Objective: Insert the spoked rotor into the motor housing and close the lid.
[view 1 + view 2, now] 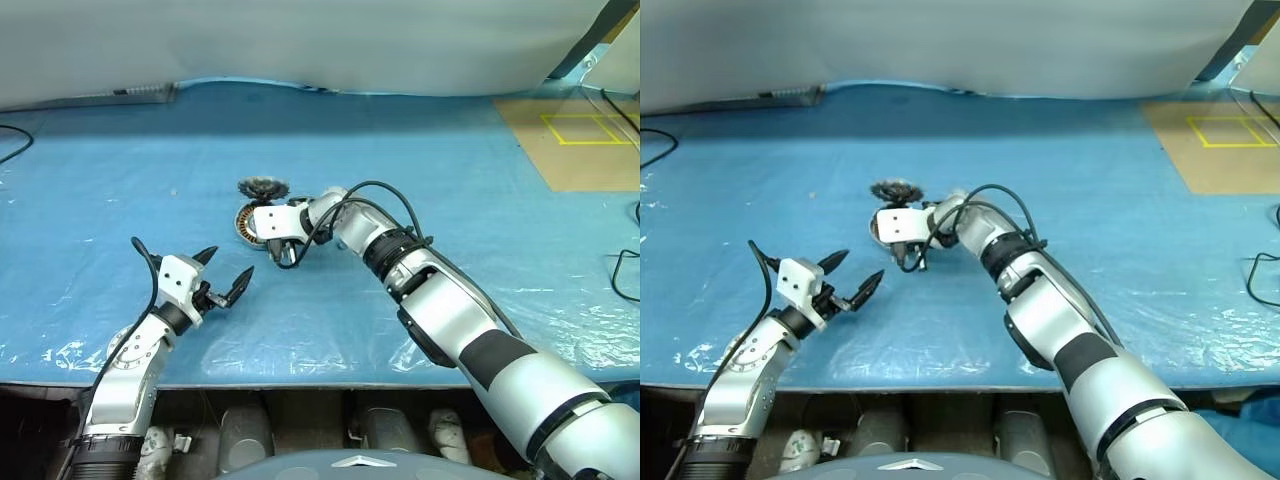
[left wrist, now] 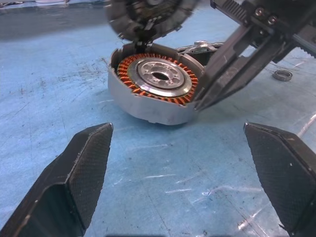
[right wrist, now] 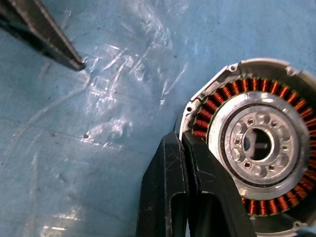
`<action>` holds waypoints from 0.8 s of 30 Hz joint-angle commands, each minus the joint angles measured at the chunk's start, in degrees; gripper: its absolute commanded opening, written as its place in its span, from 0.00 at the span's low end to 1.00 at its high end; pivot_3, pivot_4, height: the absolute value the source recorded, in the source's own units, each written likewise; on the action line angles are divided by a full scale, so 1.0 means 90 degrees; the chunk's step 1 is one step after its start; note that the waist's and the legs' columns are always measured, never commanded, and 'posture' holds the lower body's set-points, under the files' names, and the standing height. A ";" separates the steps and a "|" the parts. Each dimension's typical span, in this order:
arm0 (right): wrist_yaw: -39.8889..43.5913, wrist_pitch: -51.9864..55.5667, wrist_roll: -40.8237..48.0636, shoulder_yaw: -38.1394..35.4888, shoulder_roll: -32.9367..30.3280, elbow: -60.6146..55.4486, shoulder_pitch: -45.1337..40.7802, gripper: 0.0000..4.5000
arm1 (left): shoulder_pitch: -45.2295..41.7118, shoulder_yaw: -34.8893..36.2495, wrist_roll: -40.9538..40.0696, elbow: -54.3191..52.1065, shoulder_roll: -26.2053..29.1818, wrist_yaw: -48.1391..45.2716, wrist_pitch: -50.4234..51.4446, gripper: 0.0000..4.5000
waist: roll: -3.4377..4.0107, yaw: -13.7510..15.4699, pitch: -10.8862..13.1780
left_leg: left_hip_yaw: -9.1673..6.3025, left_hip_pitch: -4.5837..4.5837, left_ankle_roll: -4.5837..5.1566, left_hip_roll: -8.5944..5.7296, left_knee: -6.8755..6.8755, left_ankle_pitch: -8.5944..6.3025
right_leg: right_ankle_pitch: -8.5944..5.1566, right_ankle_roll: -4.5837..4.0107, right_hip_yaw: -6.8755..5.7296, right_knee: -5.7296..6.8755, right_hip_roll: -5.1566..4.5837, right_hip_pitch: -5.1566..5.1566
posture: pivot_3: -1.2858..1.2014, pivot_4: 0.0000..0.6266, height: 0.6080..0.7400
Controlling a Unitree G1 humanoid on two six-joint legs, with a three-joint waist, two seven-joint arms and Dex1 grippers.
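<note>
Both pincers worked above a blue-covered counter. On the left, the left pincer hung over bare blue sheet with its two black fingers spread wide and nothing between them, aimed toward the motor housing but well short of it. From the other side the right pincer reached across toward the robot's left, angled downward, with its two fingers pressed nearly together; their tips lay on either side of the outer wall of the housing at its rim, and the thin wall was pinched between them.

That housing sat on the blue sheet near the middle of the counter, tipped up on one side in the left wrist view, open face showing a ring of copper windings around a shiny silver centre piece with a round hole in its middle. I could not tell whether that centre piece was the spoked rotor.

Just beyond the housing, on its far side, stood the lid, a dark disc with a jagged toothed edge, near the housing's far rim.

Off to one side of the housing, behind the right pincer's fingers in the left wrist view, a small metal ring lay flat on the sheet.
</note>
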 commanded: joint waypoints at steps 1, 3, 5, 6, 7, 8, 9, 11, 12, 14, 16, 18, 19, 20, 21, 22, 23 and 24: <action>0.0171 0.0151 0.0022 0.0006 -0.0074 -0.0461 0.0124 0.00 | -0.0101 -0.0013 -0.0020 -0.0013 0.0011 -0.0036 -0.0120 1.00 | 0.0000 0.0001 0.0000 | 0.0000 0.0000 0.0000 0.0000 0.0000 0.0000 | 0.0000 0.0000 0.0000 0.0000 0.0000 0.0000 | 0.52 0.24 1.00; 0.0292 0.0245 0.0037 0.0014 -0.0152 -0.0690 0.0229 0.00 | -0.0130 -0.0020 -0.0017 0.0014 0.0008 -0.0045 -0.0126 1.00 | 0.0000 0.0000 0.0000 | 0.0000 0.0000 0.0000 0.0000 0.0000 0.0000 | 0.0000 0.0000 0.0000 0.0000 0.0000 0.0000 | 0.52 0.24 1.00; 0.0467 0.0343 0.0055 0.0038 -0.0269 -0.0997 0.0379 0.00 | -0.0153 -0.0025 -0.0019 0.0028 0.0004 -0.0049 -0.0125 1.00 | 0.0000 0.0004 0.0000 | 0.0000 -0.0001 0.0000 0.0000 0.0000 0.0000 | 0.0000 0.0000 0.0000 -0.0001 0.0000 0.0000 | 0.52 0.24 1.00; 0.0570 0.0404 0.0065 0.0059 -0.0335 -0.1189 0.0478 0.00 | -0.0159 -0.0027 -0.0020 0.0033 0.0004 -0.0050 -0.0125 1.00 | -0.0001 0.0010 0.0000 | 0.0000 -0.0002 0.0000 0.0000 0.0000 0.0000 | 0.0000 0.0000 0.0000 -0.0002 0.0000 0.0000 | 0.52 0.24 1.00; 0.0649 0.0466 0.0070 0.0077 -0.0391 -0.1367 0.0570 0.00 | -0.0162 -0.0030 -0.0021 0.0033 0.0003 -0.0048 -0.0124 1.00 | -0.0001 0.0013 -0.0001 | 0.0000 -0.0003 0.0000 -0.0001 0.0000 0.0000 | 0.0000 0.0000 0.0000 -0.0003 -0.0001 0.0000 | 0.52 0.24 1.00; 0.0710 0.0527 0.0069 0.0095 -0.0440 -0.1534 0.0657 0.00 | -0.0163 -0.0031 -0.0021 0.0033 0.0003 -0.0047 -0.0124 1.00 | -0.0001 0.0012 0.0000 | 0.0000 -0.0003 0.0000 -0.0002 0.0000 0.0000 | 0.0000 0.0000 0.0000 -0.0003 -0.0001 0.0000 | 0.52 0.24 1.00; 0.0752 0.0581 0.0067 0.0108 -0.0475 -0.1666 0.0722 0.00 | -0.0164 -0.0033 -0.0021 0.0032 0.0003 -0.0045 -0.0122 1.00 | -0.0001 0.0011 -0.0001 | 0.0000 -0.0003 0.0001 -0.0002 0.0000 0.0000 | 0.0000 0.0000 0.0000 -0.0003 -0.0001 0.0000 | 0.52 0.24 1.00; 0.0885 0.0698 0.0061 0.0146 -0.0595 -0.2001 0.0883 0.00 | -0.0175 -0.0044 -0.0024 0.0010 0.0000 -0.0039 -0.0097 1.00 | -0.0001 0.0006 -0.0001 | 0.0000 -0.0002 0.0001 -0.0001 0.0000 0.0000 | 0.0000 0.0000 0.0000 -0.0002 0.0000 0.0000 | 0.52 0.24 1.00; 0.0972 0.0763 0.0068 0.0162 -0.0677 -0.2188 0.0960 0.00 | -0.0182 -0.0050 -0.0028 -0.0004 -0.0001 -0.0038 -0.0082 1.00 | -0.0002 0.0007 -0.0001 | 0.0000 -0.0001 0.0001 -0.0001 0.0000 0.0000 | 0.0000 0.0000 0.0000 -0.0001 0.0000 0.0000 | 0.52 0.24 1.00; 0.1097 0.0877 0.0081 0.0191 -0.0810 -0.2495 0.1073 0.00 | -0.0188 -0.0062 -0.0036 -0.0017 -0.0005 -0.0037 -0.0066 1.00 | -0.0002 0.0008 -0.0001 | 0.0000 0.0001 0.0001 -0.0002 0.0000 0.0000 | 0.0000 0.0000 0.0001 0.0000 0.0000 0.0001 | 0.52 0.24 1.00; 0.1285 0.1019 0.0121 0.0204 -0.0985 -0.2838 0.1179 0.00 | -0.0200 -0.0075 -0.0038 -0.0003 -0.0005 -0.0048 -0.0067 1.00 | -0.0002 0.0012 -0.0001 | 0.0000 0.0001 0.0001 -0.0002 0.0001 0.0000 | 0.0000 0.0000 0.0002 0.0000 -0.0001 0.0001 | 0.52 0.24 1.00; 0.1479 0.1149 0.0148 0.0223 -0.1176 -0.3191 0.1316 0.00 | -0.0212 -0.0084 -0.0040 0.0027 -0.0003 -0.0064 -0.0075 1.00 | -0.0003 0.0023 -0.0001 | 0.0000 0.0000 0.0001 -0.0003 0.0002 0.0000 | 0.0000 0.0000 0.0002 -0.0001 0.0000 0.0001 | 0.52 0.24 1.00; 0.1548 0.1220 0.0158 0.0236 -0.1257 -0.3356 0.1389 0.00 | -0.0217 -0.0085 -0.0041 0.0048 0.0000 -0.0073 -0.0083 1.00 | -0.0003 0.0023 -0.0002 | 0.0000 -0.0001 0.0000 -0.0003 0.0001 0.0001 | 0.0000 0.0001 0.0002 -0.0001 -0.0001 0.0001 | 0.52 0.24 1.00; 0.1618 0.1299 0.0174 0.0252 -0.1344 -0.3541 0.1479 0.00 | -0.0224 -0.0085 -0.0042 0.0076 0.0002 -0.0086 -0.0096 1.00 | -0.0004 0.0023 -0.0002 | 0.0000 -0.0001 0.0000 -0.0004 0.0001 0.0001 | 0.0000 0.0001 0.0002 -0.0002 -0.0001 0.0001 | 0.52 0.24 1.00; 0.1675 0.1375 0.0189 0.0268 -0.1421 -0.3712 0.1563 0.00 | -0.0228 -0.0085 -0.0042 0.0105 0.0004 -0.0099 -0.0110 1.00 | -0.0004 0.0023 -0.0002 | 0.0000 -0.0001 0.0000 -0.0003 0.0001 0.0001 | 0.0000 0.0001 0.0003 -0.0002 0.0000 0.0001 | 0.52 0.24 1.00; 0.1724 0.1455 0.0203 0.0281 -0.1491 -0.3880 0.1649 0.00 | -0.0234 -0.0084 -0.0043 0.0133 0.0006 -0.0115 -0.0124 1.00 | -0.0004 0.0019 -0.0002 | 0.0000 0.0000 0.0000 -0.0003 0.0001 0.0001 | 0.0000 0.0001 0.0002 -0.0003 0.0000 0.0001 | 0.52 0.24 1.00; 0.1758 0.1523 0.0215 0.0289 -0.1548 -0.4022 0.1721 0.00 | -0.0240 -0.0082 -0.0043 0.0158 0.0007 -0.0128 -0.0136 1.00 | -0.0004 0.0017 -0.0002 | 0.0000 0.0000 0.0000 -0.0003 0.0001 0.0001 | 0.0000 0.0001 0.0003 -0.0002 0.0000 0.0001 | 0.52 0.24 1.00; 0.1784 0.1603 0.0223 0.0292 -0.1593 -0.4145 0.1784 0.00 | -0.0247 -0.0082 -0.0041 0.0182 0.0006 -0.0140 -0.0148 1.00 | -0.0004 0.0018 -0.0002 | 0.0000 0.0001 0.0000 -0.0003 0.0001 0.0001 | 0.0000 0.0001 0.0003 -0.0002 0.0000 0.0001 | 0.52 0.24 1.00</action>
